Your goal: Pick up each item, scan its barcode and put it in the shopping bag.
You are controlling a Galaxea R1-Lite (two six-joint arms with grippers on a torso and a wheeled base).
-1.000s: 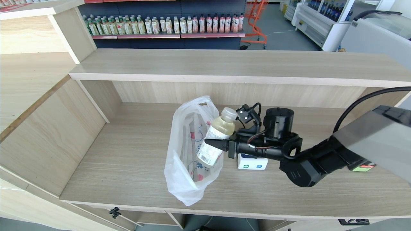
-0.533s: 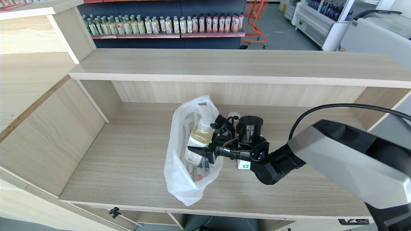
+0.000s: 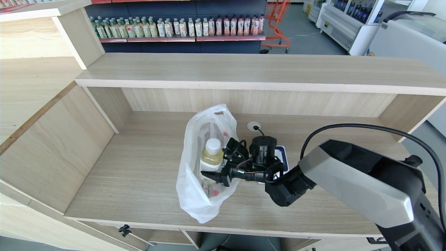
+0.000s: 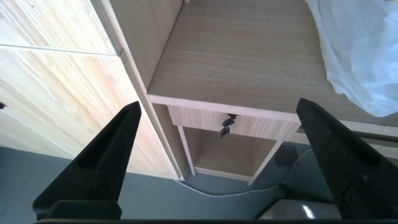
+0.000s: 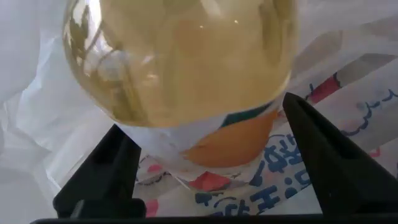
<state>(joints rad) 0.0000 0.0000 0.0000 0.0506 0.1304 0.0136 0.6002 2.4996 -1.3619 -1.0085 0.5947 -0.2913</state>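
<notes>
Where the wood-grained worktop [image 3: 132, 174] runs under the right tool [image 3: 213, 171], a raised back ledge [image 3: 244, 69] stands beyond it, on the far side from the robot. The white plastic bag [image 3: 193, 198] stands open just to the left of the right tool's wrist. Its mouth gapes upward around the tool's fingers, and its printed inner side shows behind them in the right wrist view.

The right tool is opening around the bottle [image 3: 212, 153], one dark finger on each side of the labelled lower body. The bottle holds pale yellow liquid and stands nearly upright, with its white cap on top. Its lower half is inside the bag's mouth. I cannot tell whether its base touches the bag's bottom.

Just behind the right tool's wrist, on its right side, a white box [image 3: 284, 158] with a blue edge lies on the worktop, partly hidden by the arm. Farther back from it sits a round cable port [image 3: 253, 125].

The left tool [image 4: 217, 168] hangs low, off the worktop's near edge, with its fingers spread wide and nothing between them. Past its fingers show the worktop's front lip, a corner of the bag, and a small dark handle [image 4: 227, 122] on the drawer front beneath.
</notes>
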